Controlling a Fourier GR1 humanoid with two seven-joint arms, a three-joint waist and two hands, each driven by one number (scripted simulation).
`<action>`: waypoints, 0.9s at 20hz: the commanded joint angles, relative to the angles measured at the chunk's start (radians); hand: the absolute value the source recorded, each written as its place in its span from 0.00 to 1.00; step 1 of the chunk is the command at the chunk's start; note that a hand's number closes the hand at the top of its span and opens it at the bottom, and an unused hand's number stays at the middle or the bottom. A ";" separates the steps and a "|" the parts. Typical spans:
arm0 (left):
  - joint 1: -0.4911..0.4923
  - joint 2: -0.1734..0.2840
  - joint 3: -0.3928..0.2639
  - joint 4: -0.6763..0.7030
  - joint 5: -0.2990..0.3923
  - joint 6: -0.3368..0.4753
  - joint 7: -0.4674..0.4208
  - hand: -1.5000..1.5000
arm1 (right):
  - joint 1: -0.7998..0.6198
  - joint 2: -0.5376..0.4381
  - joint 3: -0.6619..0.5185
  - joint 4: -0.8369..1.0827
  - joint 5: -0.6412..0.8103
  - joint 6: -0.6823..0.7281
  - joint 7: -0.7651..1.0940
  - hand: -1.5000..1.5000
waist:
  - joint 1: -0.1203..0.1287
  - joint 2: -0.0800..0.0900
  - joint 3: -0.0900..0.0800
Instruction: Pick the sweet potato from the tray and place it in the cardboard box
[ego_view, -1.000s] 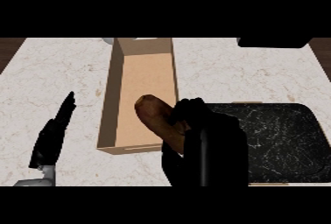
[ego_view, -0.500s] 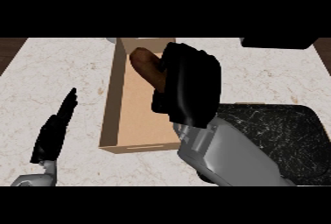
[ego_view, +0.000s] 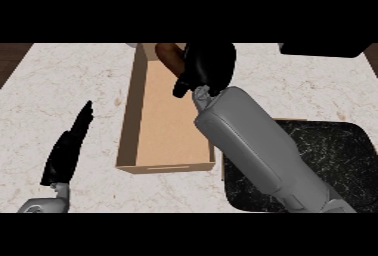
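- Over the far end of the cardboard box (ego_view: 166, 125), the right robot hand (ego_view: 207, 65) curls around the sweet potato (ego_view: 170, 56).
- Its long axis runs roughly along the box, the floor directly beneath.
- Beside the box's left wall, the left robot hand (ego_view: 68, 150) is held open above the bench (ego_view: 74, 90).
- The tray (ego_view: 332, 160) lies right.

The sweet potato (ego_view: 170, 56) is showing as a brown, rounded lump with a darker shaded side; only its left part is visible, the rest being hidden; it is sitting over the far end of the cardboard box (ego_view: 164, 125), just inside the far left corner of the opening. The cardboard box is lying on the counter as a long, narrow, open-topped carton of plain tan card, running lengthwise away from the viewer; its floor is showing bare along the near portion; its near end wall is carrying a slot-shaped handle cut-out. The tray (ego_view: 325, 145) is lying just right of the box's near end; it is dark, with a mottled surface and rounded corners.
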 joint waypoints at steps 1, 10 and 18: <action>-0.001 0.004 0.006 0.000 0.006 -0.008 -0.031 0.50 | -0.039 0.007 0.006 0.156 -0.067 -0.193 0.115 1.00 | 0.016 0.002 0.000; -0.014 -0.005 -0.005 -0.032 -0.001 -0.011 0.037 0.50 | -0.073 0.007 0.032 0.356 -0.215 -0.461 -0.036 0.00 | 0.008 -0.002 0.001; -0.011 0.004 0.031 0.047 -0.004 0.004 -0.032 0.50 | -0.065 0.007 -0.064 0.326 -0.147 -0.843 -0.113 0.00 | -0.027 -0.004 0.001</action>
